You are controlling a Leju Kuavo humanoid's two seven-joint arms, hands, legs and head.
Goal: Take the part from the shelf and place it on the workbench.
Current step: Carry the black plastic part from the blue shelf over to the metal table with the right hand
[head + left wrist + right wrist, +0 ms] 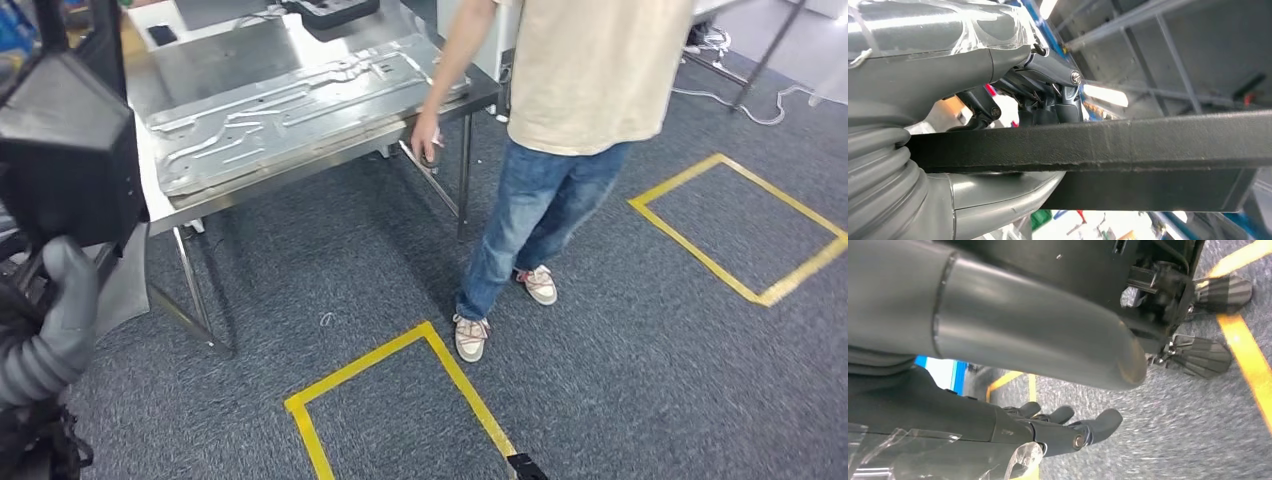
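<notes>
The robot is carrying the part point(65, 150), a big black piece, in its left hand point(50, 320). In the head view the part sits high at the left side, with the grey thumb and ribbed cover just under it. In the left wrist view the dark fingers point(1048, 105) press on one side of the part's flat black edge and the thick thumb lies on the other side, so the hand holds it tight. The right hand point(1063, 427) hangs low over the grey carpet near a yellow tape line, with its fingers apart and a little bent, holding nothing. So the taking step looks done, and the carrying step is in hand. The desk point(190, 60) is ahead and to the left, a shiny metal one. A large silver pressed sheet point(300, 105) lies on much of its top, and a dark tray-like thing point(330, 10) sits at the far end. A person point(570, 100) in a pale shirt and blue jeans stands just beside the desk, with one hand point(427, 135) down at its edge. Next, I think the robot must get closer to the desk, lift the part over a bare spot, set it down flat, and then let go. It should stay away from the person's hand and not bump the silver sheet.
</notes>
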